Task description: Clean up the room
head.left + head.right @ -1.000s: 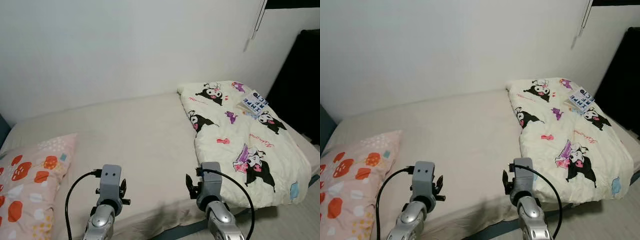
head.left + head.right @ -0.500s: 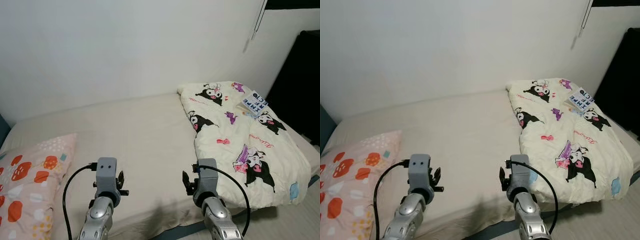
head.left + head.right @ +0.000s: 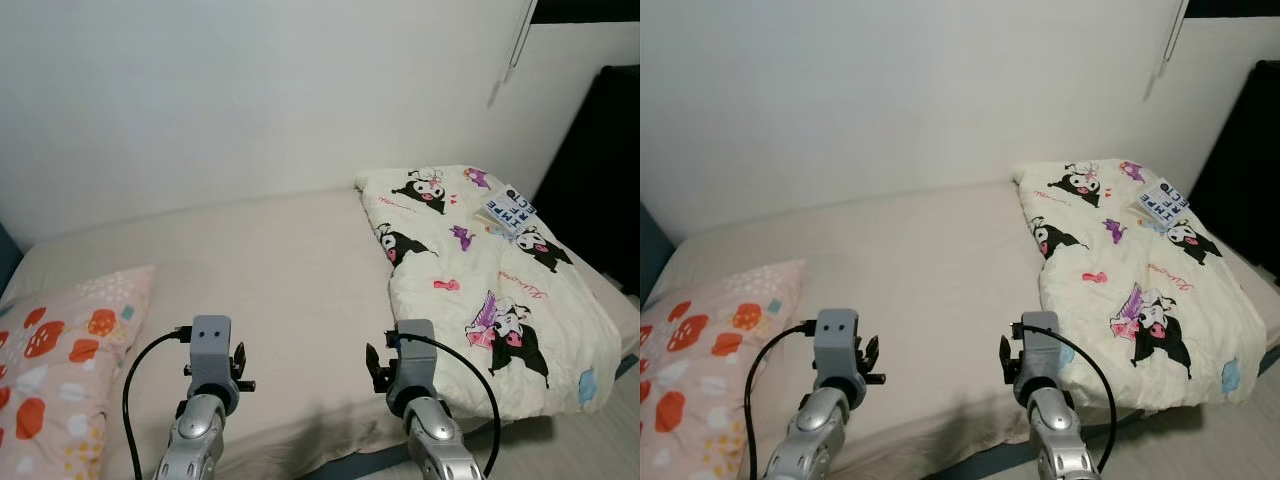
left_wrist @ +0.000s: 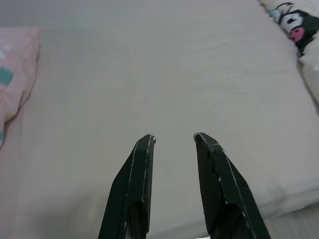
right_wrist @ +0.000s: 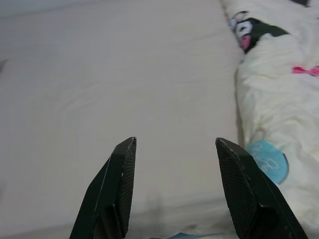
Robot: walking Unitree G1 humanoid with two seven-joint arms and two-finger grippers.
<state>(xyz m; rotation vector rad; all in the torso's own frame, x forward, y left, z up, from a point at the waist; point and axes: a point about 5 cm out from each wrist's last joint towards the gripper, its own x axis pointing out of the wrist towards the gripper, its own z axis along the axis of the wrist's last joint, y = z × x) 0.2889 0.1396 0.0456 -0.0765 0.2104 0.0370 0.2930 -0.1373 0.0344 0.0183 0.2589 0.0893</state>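
Observation:
A bed [image 3: 270, 270] with a beige sheet stretches across in front of me. A folded cream quilt [image 3: 480, 275] printed with black cartoon figures lies on its right part. On the quilt's far end rests a small book [image 3: 510, 208] with blue letters. A pink pillow [image 3: 55, 350] with red and orange shapes lies at the left. My left gripper [image 4: 174, 139] hovers open over the sheet near the bed's front edge, between pillow and quilt. My right gripper [image 5: 174, 142] is open too, just left of the quilt's near corner [image 5: 279, 149]. Both hold nothing.
A white wall [image 3: 250, 90] runs behind the bed. A dark cabinet or curtain [image 3: 600, 170] stands at the far right, and a thin cord [image 3: 515, 45] hangs on the wall beside it. Grey floor [image 3: 590, 450] shows at the lower right.
Both arms have shifted slightly higher and left in the head views, and the whole picture has drifted a little. Both grippers stay open above the sheet.

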